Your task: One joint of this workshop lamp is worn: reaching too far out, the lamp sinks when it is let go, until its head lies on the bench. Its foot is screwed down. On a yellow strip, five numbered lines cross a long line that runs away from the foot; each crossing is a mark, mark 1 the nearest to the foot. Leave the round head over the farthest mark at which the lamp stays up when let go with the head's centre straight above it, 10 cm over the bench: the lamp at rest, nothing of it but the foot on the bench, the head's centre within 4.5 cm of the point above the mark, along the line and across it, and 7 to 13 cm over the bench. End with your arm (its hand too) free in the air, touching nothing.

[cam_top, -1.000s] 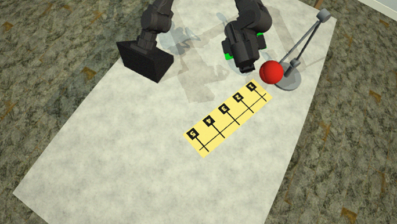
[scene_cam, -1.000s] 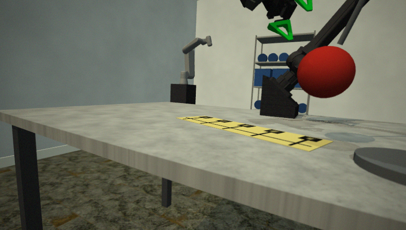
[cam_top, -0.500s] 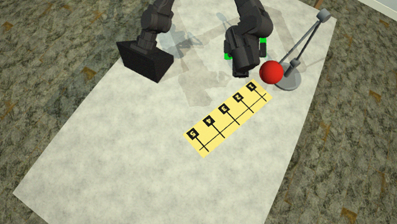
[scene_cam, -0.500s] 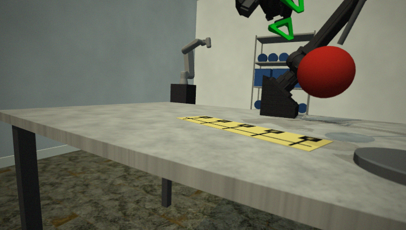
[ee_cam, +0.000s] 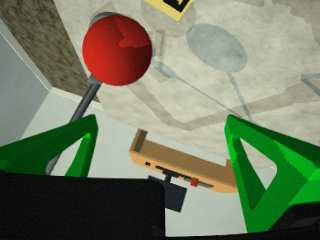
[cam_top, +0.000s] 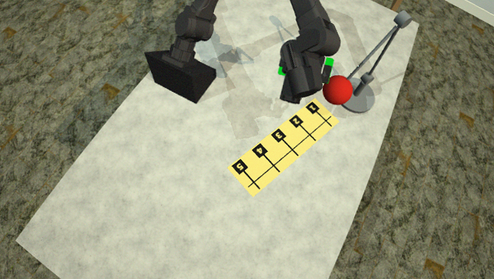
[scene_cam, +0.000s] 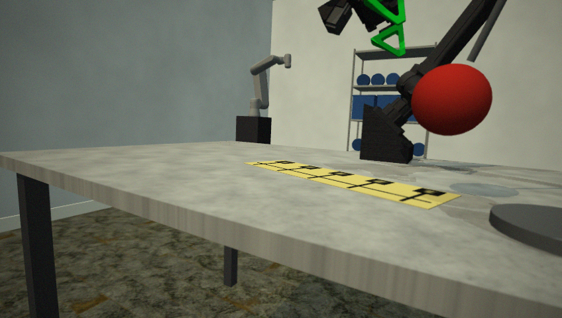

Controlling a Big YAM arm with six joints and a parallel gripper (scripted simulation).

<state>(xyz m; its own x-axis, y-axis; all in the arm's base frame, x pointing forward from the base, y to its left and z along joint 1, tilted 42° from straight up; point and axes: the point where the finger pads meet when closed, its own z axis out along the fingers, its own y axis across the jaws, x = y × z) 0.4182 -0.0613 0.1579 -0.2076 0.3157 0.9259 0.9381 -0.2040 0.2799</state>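
The lamp's red round head hangs in the air between its grey foot and mark 1 of the yellow strip, well above the bench. The thin grey lamp arms rise to a joint at the back. My gripper, with green fingers, is open and empty. It is just left of the head and higher than it.
My arm's black base stands on the bench left of the strip. The lamp's foot sits near the bench's right edge. A second grey robot arm and a shelf with blue items stand behind the bench.
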